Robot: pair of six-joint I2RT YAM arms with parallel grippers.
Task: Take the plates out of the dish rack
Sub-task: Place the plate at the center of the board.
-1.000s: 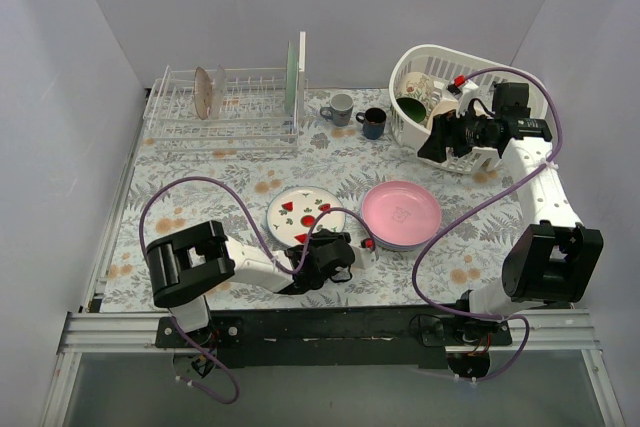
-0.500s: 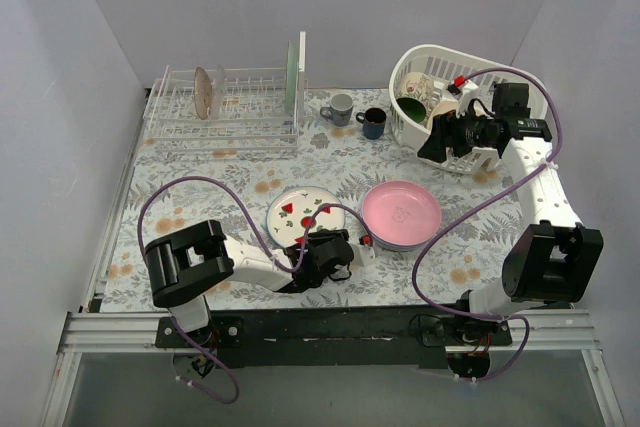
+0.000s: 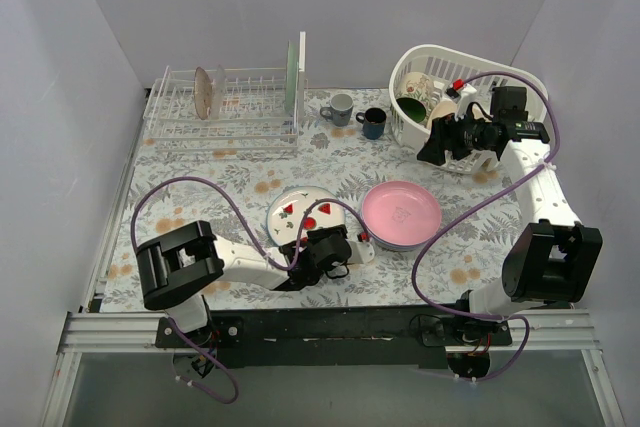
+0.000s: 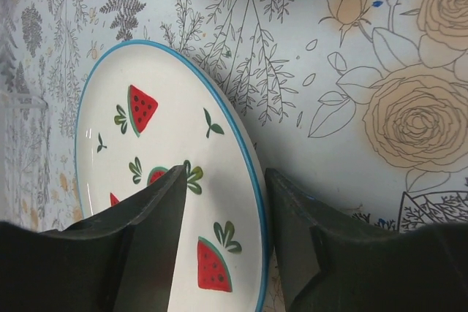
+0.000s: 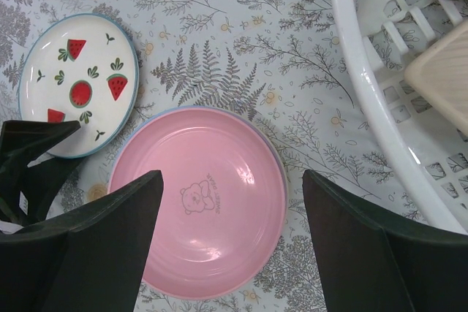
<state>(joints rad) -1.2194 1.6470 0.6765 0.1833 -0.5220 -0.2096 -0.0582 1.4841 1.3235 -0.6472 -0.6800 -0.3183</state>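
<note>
The white wire dish rack [image 3: 225, 112] stands at the back left. It holds a mottled brown plate [image 3: 207, 92] and a pale green plate [image 3: 291, 77], both upright. A pink plate [image 3: 401, 214] lies on the table on top of another plate, whose lilac rim shows [image 5: 282, 162]. My left gripper [image 3: 320, 239] is partly open over the near rim of a white watermelon plate [image 4: 146, 151], which is tilted off the table. My right gripper [image 3: 432, 147] is open and empty, high above the pink plate [image 5: 205, 202].
A white oval slotted basket [image 3: 455, 55] with dishes sits at the back right, just beside my right gripper. A grey mug [image 3: 340, 108] and a dark blue mug [image 3: 373, 122] stand between the rack and the basket. Walls close in three sides.
The left gripper has shifted slightly and the watermelon plate has tipped up at its near edge. The right arm has not moved.
</note>
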